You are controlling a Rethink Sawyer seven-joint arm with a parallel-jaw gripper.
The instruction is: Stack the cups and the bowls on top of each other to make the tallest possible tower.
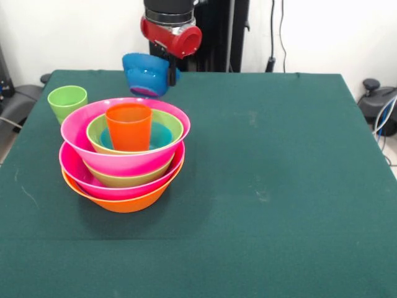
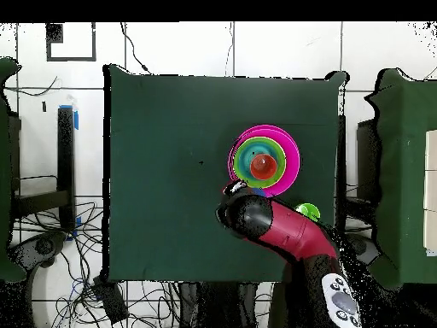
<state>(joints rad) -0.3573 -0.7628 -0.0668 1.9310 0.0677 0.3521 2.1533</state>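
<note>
Claw (image 1: pixel 169 73) grips tilted blue bowl (image 1: pixel 145 74) aloft behind the tower (image 1: pixel 126 158).

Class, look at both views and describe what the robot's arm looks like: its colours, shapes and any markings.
The arm is a thick, rounded tube, glossy red with black joint sections. In the front view its end shows as a black cylinder above a red collar. Near its base, overhead, sits a pale grey oval panel with dark round buttons. The gripper itself is hidden.

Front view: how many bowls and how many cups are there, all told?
Bowls: 7 (six nested in the tower, plus one blue bowl held tilted in the jaws)
Cups: 2 (orange cup standing in the tower, green cup on the table beside it)
Total: 9
</note>
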